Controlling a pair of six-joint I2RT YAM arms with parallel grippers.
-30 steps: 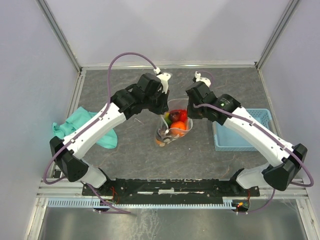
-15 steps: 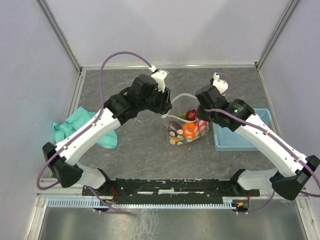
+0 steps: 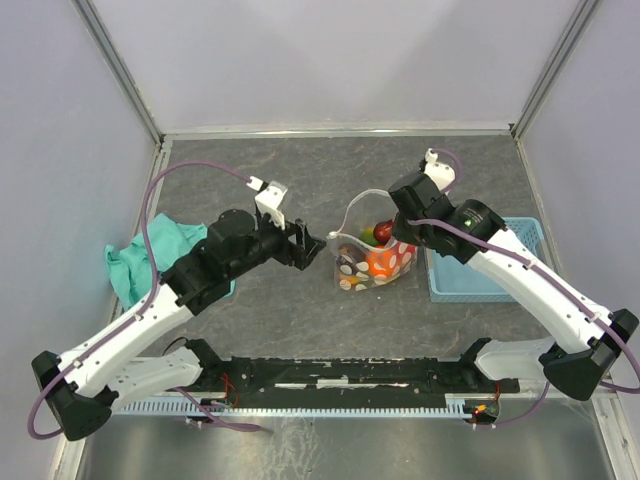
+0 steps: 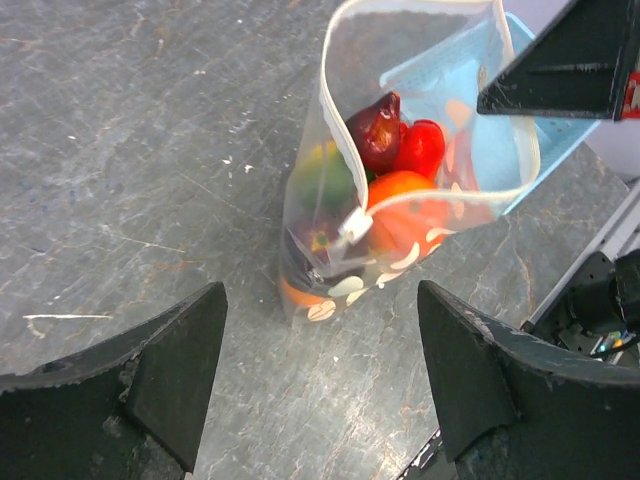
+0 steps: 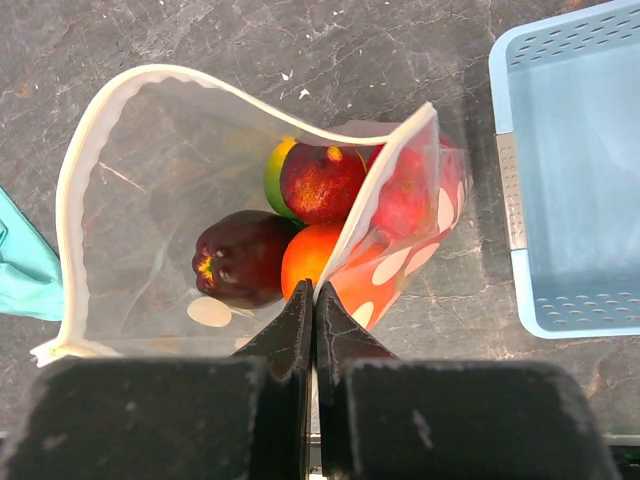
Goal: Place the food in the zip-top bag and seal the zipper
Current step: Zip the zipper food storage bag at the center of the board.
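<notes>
The zip-top bag [image 3: 375,258] stands open on the table, its mouth gaping. Inside lies the food: a dark purple piece [image 5: 243,257], a red one [image 5: 322,182], an orange one [image 5: 310,260] and a green-yellow one [image 5: 275,175]. My right gripper [image 5: 314,285] is shut on the bag's rim at the whitish zipper [image 5: 385,190], holding that side up. My left gripper [image 3: 308,247] is open to the left of the bag and apart from it. In the left wrist view the bag [image 4: 400,200] stands beyond the wide-spread left gripper [image 4: 320,300], with nothing between the fingers.
A blue plastic basket [image 3: 485,260] sits just right of the bag. A teal cloth [image 3: 150,255] lies crumpled at the left, under the left arm. Metal frame rails line the table's edges.
My left gripper let go of the bag's rim, opened wide and drew back to the left. The right gripper carried the bag a little to the right, and it now leans that way.
</notes>
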